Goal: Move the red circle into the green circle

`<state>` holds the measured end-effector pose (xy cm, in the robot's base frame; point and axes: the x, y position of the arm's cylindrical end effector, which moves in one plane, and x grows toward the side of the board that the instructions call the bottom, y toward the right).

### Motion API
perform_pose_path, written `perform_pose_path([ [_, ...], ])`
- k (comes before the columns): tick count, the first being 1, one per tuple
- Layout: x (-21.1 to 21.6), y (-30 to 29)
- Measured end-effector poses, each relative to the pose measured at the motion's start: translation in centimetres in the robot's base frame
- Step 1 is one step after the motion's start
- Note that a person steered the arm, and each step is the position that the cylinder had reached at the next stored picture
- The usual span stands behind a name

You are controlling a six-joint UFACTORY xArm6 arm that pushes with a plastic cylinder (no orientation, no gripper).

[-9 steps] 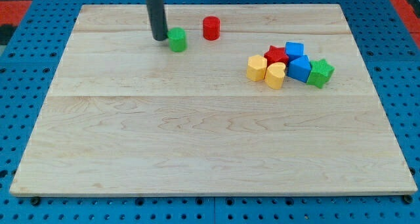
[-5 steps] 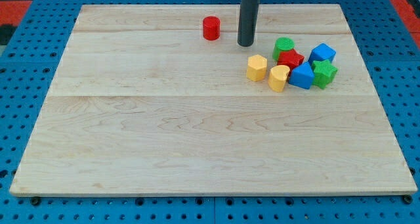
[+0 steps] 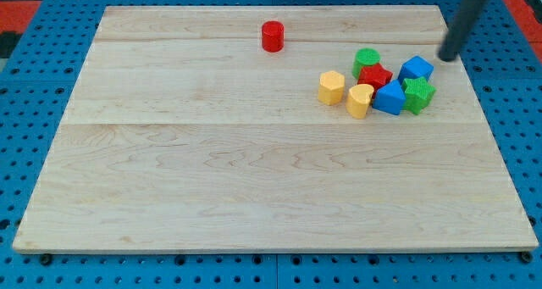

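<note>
The red circle (image 3: 272, 36) stands alone near the view's top, left of centre-right. The green circle (image 3: 367, 59) sits at the top of a cluster at the view's right, touching the red star (image 3: 375, 75). My tip (image 3: 446, 57) is at the board's right edge, right of the blue block (image 3: 416, 69) and far right of the red circle, touching no block.
The cluster also holds a yellow hexagon (image 3: 331, 87), a yellow heart (image 3: 359, 100), a blue triangular block (image 3: 389, 97) and a green star (image 3: 418, 94). The wooden board (image 3: 254, 170) lies on a blue pegboard.
The green circle was pushed right from beside the red circle into the cluster. My tip then swept further right, past the cluster to the board's right edge.
</note>
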<state>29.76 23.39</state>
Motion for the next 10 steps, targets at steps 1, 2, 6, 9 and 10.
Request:
perform_pose_path([
  [1, -5.9, -9.1],
  [2, -7.7, -21.9],
  [6, -2.0, -21.9],
  [9, -0.9, -17.3],
  [10, -1.2, -14.3],
])
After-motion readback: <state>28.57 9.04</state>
